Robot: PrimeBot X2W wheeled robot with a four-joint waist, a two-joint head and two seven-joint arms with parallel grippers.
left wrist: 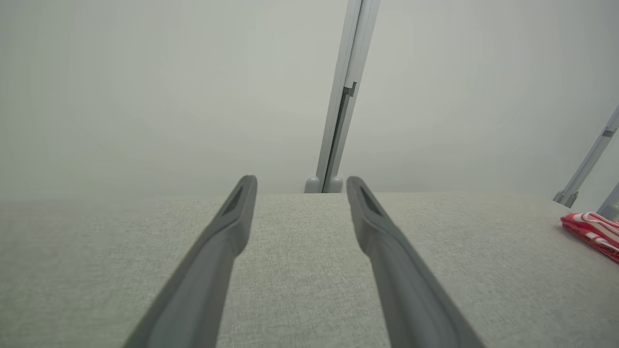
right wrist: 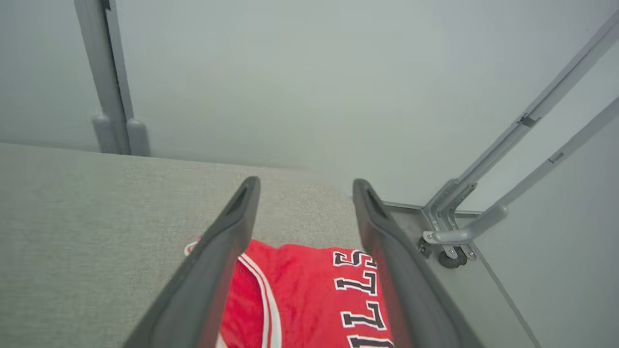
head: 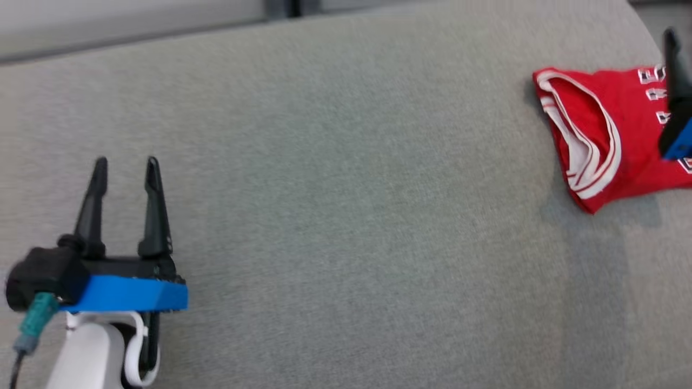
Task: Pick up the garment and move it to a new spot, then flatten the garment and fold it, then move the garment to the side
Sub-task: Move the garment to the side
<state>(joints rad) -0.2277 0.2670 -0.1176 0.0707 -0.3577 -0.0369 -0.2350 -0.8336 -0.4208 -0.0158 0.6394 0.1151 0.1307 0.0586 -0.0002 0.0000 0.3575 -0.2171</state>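
head view: left pincer [head: 127, 163] sat low left over bare grey desk [head: 346, 227], fingers apart, nothing between them. garment [head: 627, 140], red with white trim and white lettering, lay in a compact bundle at the far right of the desk, close to its right edge and well apart from the left pincer. one dark finger of the right pincer [head: 674, 81] showed at the frame's right edge, over the lettered side of the garment. from here i couldn't tell if it touched the cloth. frame was slightly blurred.

left wrist view: left pincer [left wrist: 301, 183] was spread wide and empty, over desk fabric [left wrist: 300, 280]. garment [left wrist: 592, 232] was just a red-and-white sliver at the right edge, lying on the desk. pale wall behind. a grey upright post [left wrist: 341, 96] stood beyond the desk's far edge, lined up between the fingertips.

right wrist view: right pincer [right wrist: 305, 183] was spread wide, gripping nothing. garment [right wrist: 304, 295] lay on the desk [right wrist: 96, 217] below and between the two fingers, white-trimmed opening toward the left finger, lettering toward the right one. i couldn't tell if the fingers were in contact with the cloth. grey metal frame legs [right wrist: 483, 193] with a small dark caster [right wrist: 449, 258] stood on the floor right of the desk.
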